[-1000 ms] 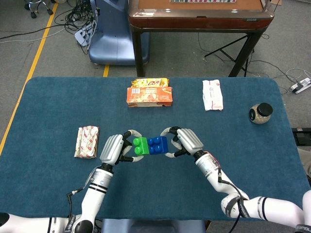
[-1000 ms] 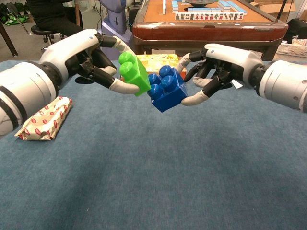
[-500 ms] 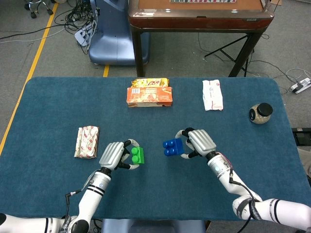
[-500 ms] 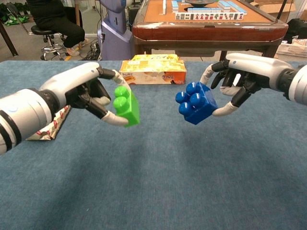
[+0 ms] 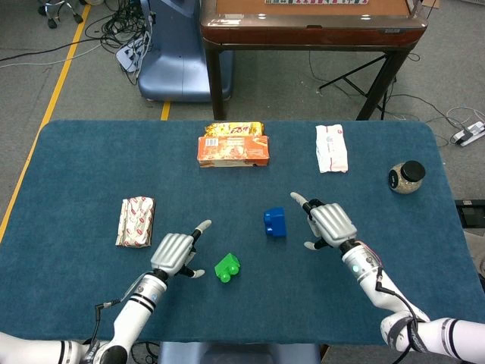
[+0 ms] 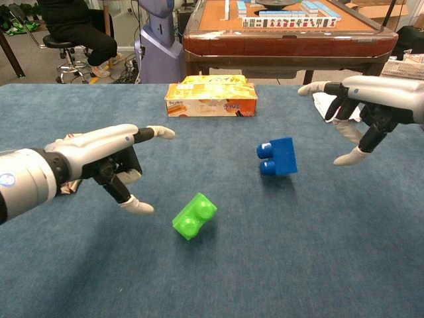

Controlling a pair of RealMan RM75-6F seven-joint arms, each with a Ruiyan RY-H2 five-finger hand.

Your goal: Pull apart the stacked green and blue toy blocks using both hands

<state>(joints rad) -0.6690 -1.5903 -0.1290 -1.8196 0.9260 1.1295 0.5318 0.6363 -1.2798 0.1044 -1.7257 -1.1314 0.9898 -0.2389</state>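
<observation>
With both blocks lying apart near the counter's [image 5: 76, 167] middle, green block [image 5: 226, 268] beside your empty, spread left robot hand [image 5: 173, 252] and blue block [image 5: 274, 222] by the equally empty right robot hand [image 5: 330, 224] (both on their sides), a careless withdrawal could knock either one.

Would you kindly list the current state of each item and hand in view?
Green block: lying on its side, free of both hands.
Blue block: on its side, apart from the green one.
Left hand: open, holding nothing.
Right hand: open, holding nothing.
Jar: upright, lid on.
</observation>
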